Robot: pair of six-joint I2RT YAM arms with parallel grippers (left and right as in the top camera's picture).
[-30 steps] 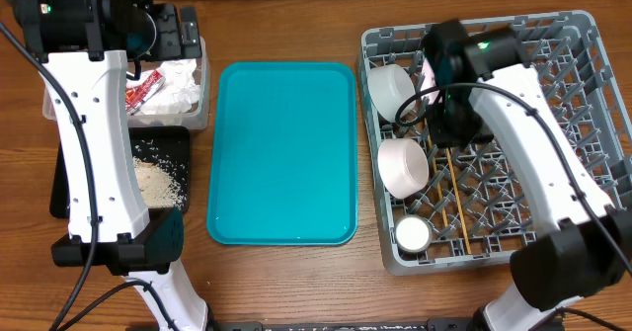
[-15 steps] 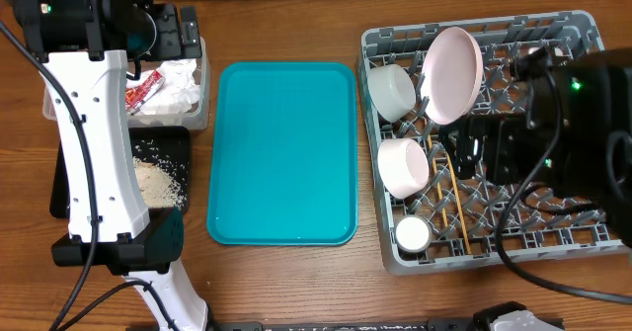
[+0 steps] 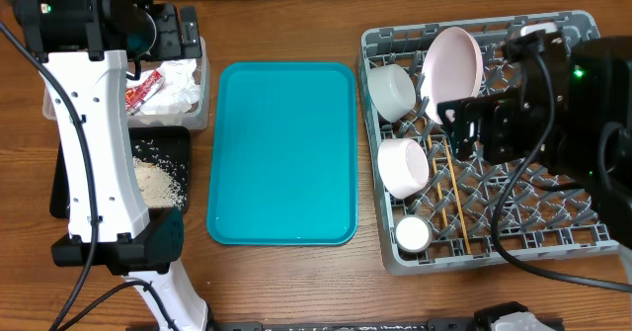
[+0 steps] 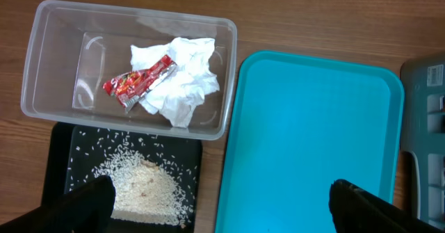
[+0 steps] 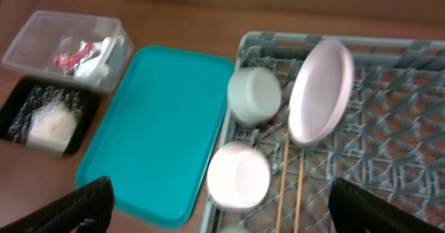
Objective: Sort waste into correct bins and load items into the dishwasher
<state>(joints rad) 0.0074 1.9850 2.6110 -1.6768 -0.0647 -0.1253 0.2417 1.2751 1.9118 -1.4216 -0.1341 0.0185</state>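
Note:
The grey dishwasher rack (image 3: pixel 583 242) on the right holds a pink-backed plate (image 3: pixel 452 74) standing on edge. Beside the plate are two white bowls (image 3: pixel 391 92) (image 3: pixel 403 166), a small cup (image 3: pixel 413 234) and two chopsticks (image 3: pixel 449 198). My right gripper (image 5: pixel 226 209) hangs open and empty high above the rack, with the plate (image 5: pixel 320 94) and the bowls below it. At the left, the clear tub (image 4: pixel 42 87) contains the red wrapper (image 4: pixel 139 82) and the white tissue (image 4: pixel 182 80). Rice (image 4: pixel 142 184) lies in the black tray (image 4: pixel 59 156). My left gripper (image 4: pixel 222 209) is open, high over the tub and tray.
A teal serving tray (image 3: pixel 282 153) lies bare between the bins and the rack. The left arm's white links (image 3: pixel 99 153) stand over the black tray's left side. The right arm's dark body (image 3: pixel 553 114) covers the rack's right half in the overhead view.
My right gripper has opened and let go of the pink plate, which now stands in the rack. The right arm has risen and pulled back to the right. The left arm has not moved.

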